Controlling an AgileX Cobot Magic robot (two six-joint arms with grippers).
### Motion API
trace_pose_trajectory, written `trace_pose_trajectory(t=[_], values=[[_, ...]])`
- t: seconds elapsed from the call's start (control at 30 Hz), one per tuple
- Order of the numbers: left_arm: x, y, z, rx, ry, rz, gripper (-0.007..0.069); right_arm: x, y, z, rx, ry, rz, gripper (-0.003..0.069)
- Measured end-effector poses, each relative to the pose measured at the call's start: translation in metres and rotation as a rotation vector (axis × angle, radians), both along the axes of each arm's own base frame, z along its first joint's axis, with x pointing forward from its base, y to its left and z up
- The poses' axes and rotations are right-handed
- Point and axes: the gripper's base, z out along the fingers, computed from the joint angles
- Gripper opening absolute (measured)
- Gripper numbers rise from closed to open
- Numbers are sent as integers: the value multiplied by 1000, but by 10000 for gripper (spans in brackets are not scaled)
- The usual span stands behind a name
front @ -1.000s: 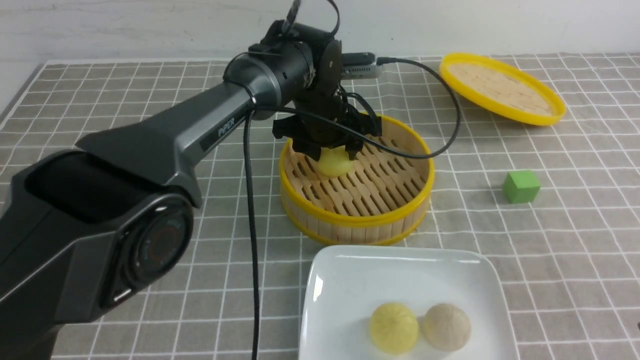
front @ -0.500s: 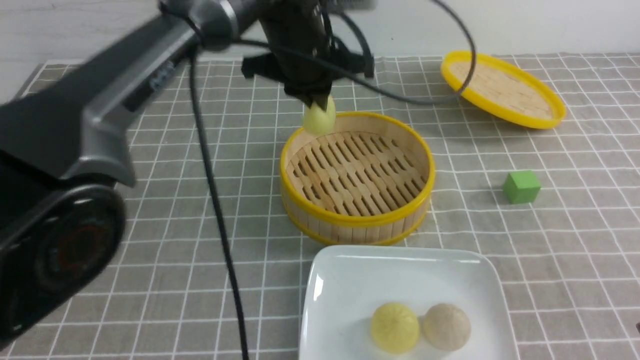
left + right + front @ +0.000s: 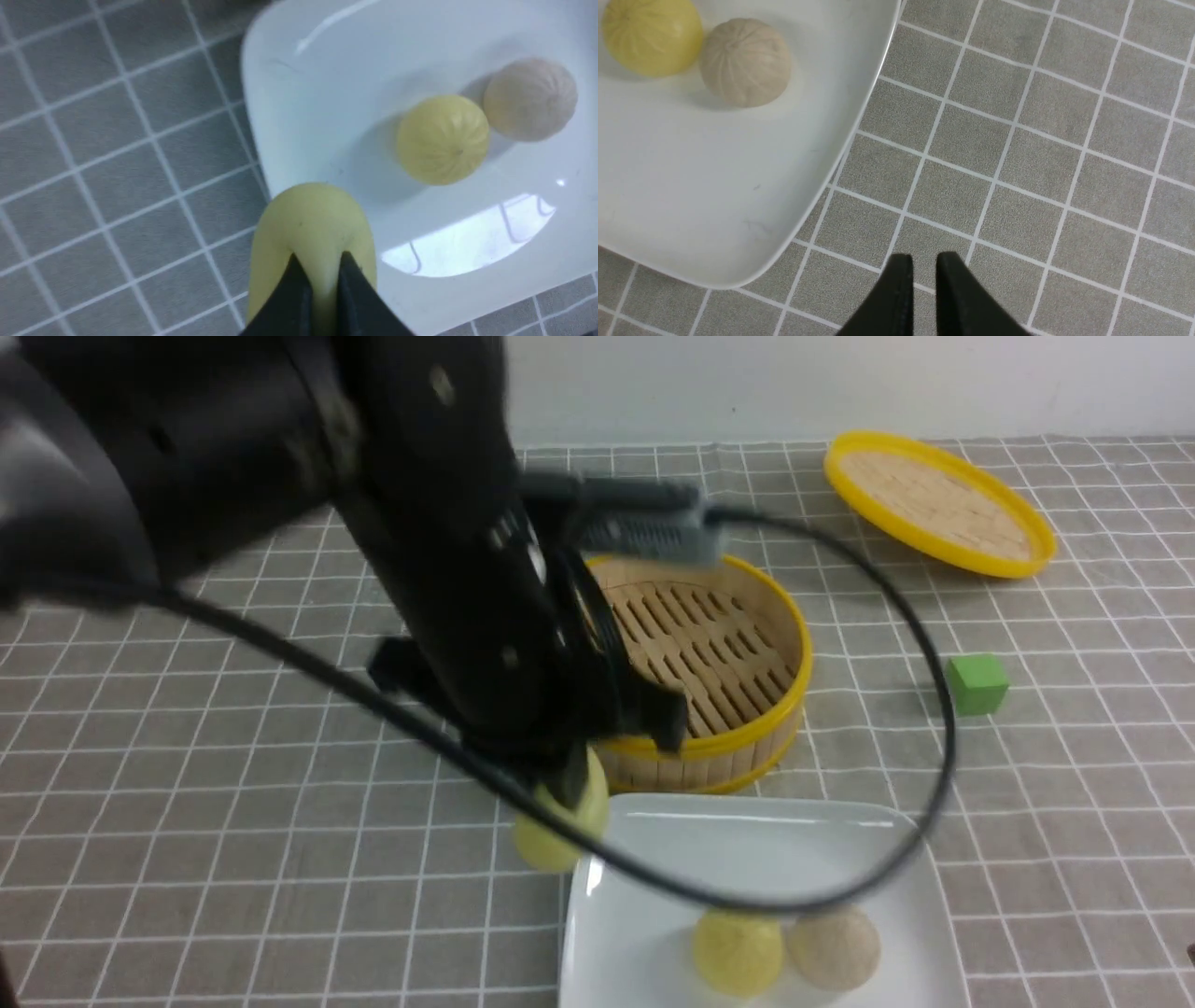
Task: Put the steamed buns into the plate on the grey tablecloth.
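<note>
Steamed buns (image 3: 738, 952): two are set side by side near the plate's (image 3: 747, 859) middle; third bun (image 3: 546, 845) is clenched in the left pincer (image 3: 321, 261) over its far-left corner, to be carried inward before release.

Front overview, 2 close downward wrist views, common plate (image 3: 794, 854)

– What does the blurred black left arm (image 3: 439, 551) hide?
– The round yellow-rimmed bamboo steamer (image 3: 738, 756) on the side behind it, and the top of the pale yellow round bun (image 3: 541, 849) beneath its tip.
</note>
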Motion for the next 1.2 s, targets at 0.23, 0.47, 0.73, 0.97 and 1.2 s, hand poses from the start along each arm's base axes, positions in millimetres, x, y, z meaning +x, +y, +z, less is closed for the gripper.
trace_pose_trajectory(t=[0.23, 0.47, 0.73, 0.97, 1.2], values=[[-19, -41, -65, 10, 50, -21, 111, -1, 1, 0, 20, 8, -1, 103], [-14, -49, -88, 41, 73, -14, 324, -23, -4, 11, 105, 29, -16, 105], [-11, -53, -83, 5, 47, -4, 530, -86, -42, 36, 239, -96, -137, 105], [-5, -51, -39, 7, -53, -34, 505, -104, -65, 30, 372, -399, -248, -13], [-6, -37, 1, 22, -174, -51, 337, -78, -52, 16, 474, -667, -192, -15]])
